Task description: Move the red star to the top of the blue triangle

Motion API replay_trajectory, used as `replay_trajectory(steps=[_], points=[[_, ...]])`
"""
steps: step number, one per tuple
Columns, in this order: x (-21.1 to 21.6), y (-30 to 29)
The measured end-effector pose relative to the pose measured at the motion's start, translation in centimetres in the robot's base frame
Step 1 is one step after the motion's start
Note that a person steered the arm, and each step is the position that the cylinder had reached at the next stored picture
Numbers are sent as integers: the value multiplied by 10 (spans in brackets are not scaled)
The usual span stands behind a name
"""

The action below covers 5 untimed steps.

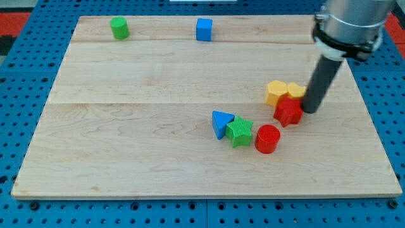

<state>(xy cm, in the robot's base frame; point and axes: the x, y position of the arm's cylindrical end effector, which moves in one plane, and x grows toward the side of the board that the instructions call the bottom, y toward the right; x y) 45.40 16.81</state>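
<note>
Red is the star (288,111), lying right of centre on the pale wooden counter (126,139), with my tip (311,110) just at its right edge, apparently touching it. The end effector is a plain dark rod with no jaws to open or close, so it grips nothing. Above the red star, touching it, sit two yellow blocks: a rounded yellow one (276,92) and a second yellow block (295,89) partly hidden behind the rod. The blue triangle (221,122) lies left of the star, near the frame's centre, pressed against a green star-like block (240,131). A red cylinder (267,139) stands just right of that green block, below the star. In the upper left stands a green cylinder (118,28); a blue cube (204,29) sits at upper centre.
</note>
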Motion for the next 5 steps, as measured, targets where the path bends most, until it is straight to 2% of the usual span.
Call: replay_trajectory(steps=[2, 4, 5], points=[[3, 13], [28, 3], [-5, -49]])
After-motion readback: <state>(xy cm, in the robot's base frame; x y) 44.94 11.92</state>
